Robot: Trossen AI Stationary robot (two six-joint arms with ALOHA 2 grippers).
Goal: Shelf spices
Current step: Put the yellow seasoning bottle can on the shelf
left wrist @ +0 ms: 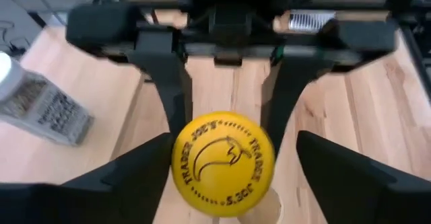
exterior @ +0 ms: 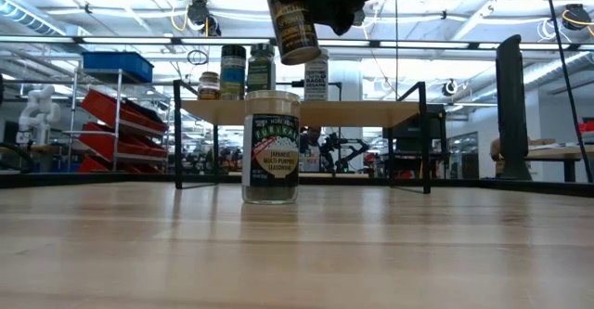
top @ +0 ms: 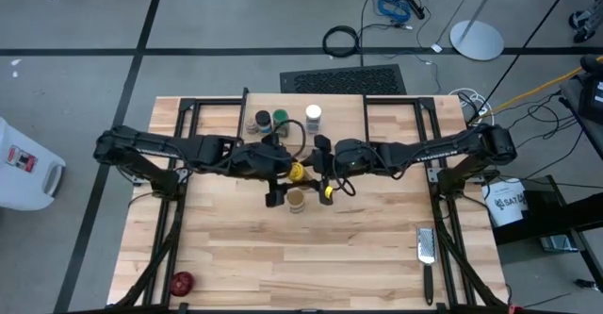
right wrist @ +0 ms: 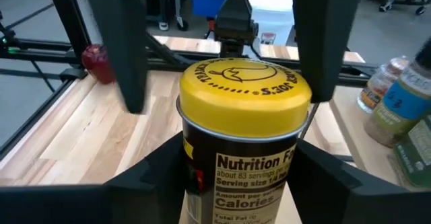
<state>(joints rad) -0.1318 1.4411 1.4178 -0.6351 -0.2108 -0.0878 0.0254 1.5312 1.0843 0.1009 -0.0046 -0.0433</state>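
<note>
The yellow-lidded jar (right wrist: 239,136) hangs above mid-table, in my right gripper (right wrist: 239,183), which is shut on it. My left gripper (left wrist: 232,173) is open, with a finger on either side of the yellow lid (left wrist: 222,163); I cannot tell whether they touch it. The two grippers meet at the table's middle (top: 301,171). A tan jar (top: 296,199) stands upright on the table just nearer than them. The shelf (exterior: 371,112) stands toward the far edge, with several jars on its wood top, among them a white-capped one (top: 313,116) and a green-lidded one (top: 280,120). My right gripper pinches the yellow-lidded jar by its labelled body (right wrist: 202,177), just below the lid, between the two fingers. The fingers come roughly level from the table's right. The jar is lifted clear of the table and slightly tilted (exterior: 292,21).
A flat metal grater with a black handle (top: 426,248) lies near the table's right near corner. A small red round object (top: 181,282) sits at the left near corner. The near half of the table has bare wood (top: 283,257).
</note>
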